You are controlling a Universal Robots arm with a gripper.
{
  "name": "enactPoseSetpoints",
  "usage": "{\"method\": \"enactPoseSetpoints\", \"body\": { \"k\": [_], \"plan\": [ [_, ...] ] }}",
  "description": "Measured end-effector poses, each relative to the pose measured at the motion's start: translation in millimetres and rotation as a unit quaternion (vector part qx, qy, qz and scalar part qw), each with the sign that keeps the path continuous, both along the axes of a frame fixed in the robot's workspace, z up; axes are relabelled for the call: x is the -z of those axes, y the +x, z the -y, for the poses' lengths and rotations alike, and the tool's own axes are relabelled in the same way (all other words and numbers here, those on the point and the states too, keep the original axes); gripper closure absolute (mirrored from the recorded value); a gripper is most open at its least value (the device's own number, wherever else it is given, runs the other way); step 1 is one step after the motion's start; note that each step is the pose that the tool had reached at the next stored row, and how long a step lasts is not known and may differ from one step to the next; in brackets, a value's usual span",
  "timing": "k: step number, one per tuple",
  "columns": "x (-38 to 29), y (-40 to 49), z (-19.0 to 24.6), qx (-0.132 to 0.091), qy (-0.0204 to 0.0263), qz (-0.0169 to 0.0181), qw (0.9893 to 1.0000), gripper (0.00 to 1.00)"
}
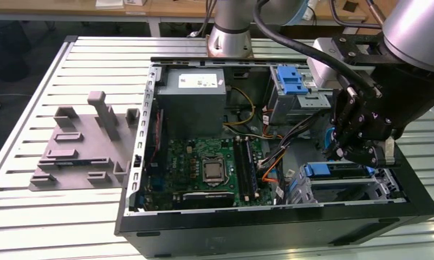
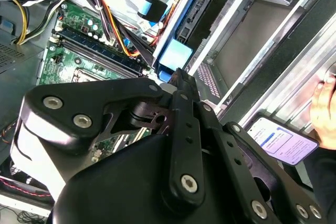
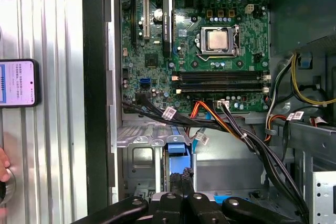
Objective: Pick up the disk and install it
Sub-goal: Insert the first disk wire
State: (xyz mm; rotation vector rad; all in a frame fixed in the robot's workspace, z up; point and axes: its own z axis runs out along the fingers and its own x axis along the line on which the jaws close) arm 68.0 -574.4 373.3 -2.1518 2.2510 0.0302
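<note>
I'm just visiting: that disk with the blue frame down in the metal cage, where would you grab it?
Probably by the narrow blue-framed edge of the disk, coming straight down through the open side of the case. It seems to sit edge-up in the metal cage, whose walls cover its broad faces, and cables run close by.

Gripper (image 2: 178,80) linkage is filling the foreground, fingertips meeting at a blue bracket (image 2: 176,56) on the drive bay's edge. Motherboard (image 2: 79,51) is lying beyond, with coloured cables (image 2: 113,17) running across it. A phone (image 2: 281,142) is lying on the slatted table (image 2: 315,66); a hand (image 2: 323,103) is resting beside it.
</note>
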Motion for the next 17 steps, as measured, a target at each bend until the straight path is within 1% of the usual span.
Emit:
{"method": "enactPoseSetpoints", "body": {
  "k": [5, 7, 12, 17],
  "plan": [
    [0.1, 0.0, 0.0, 0.000, 0.0000, 0.0000, 1.0000, 0.89],
    [0.2, 1.3, 0.0, 0.000, 0.0001, 0.0000, 1.0000, 0.89],
    [0.1, 7.7, 0.0, 0.000, 0.0000, 0.0000, 1.0000, 0.89],
    [0.1, 17.3, 0.0, 0.000, 0.0000, 0.0000, 1.0000, 0.89]
  ]
}}
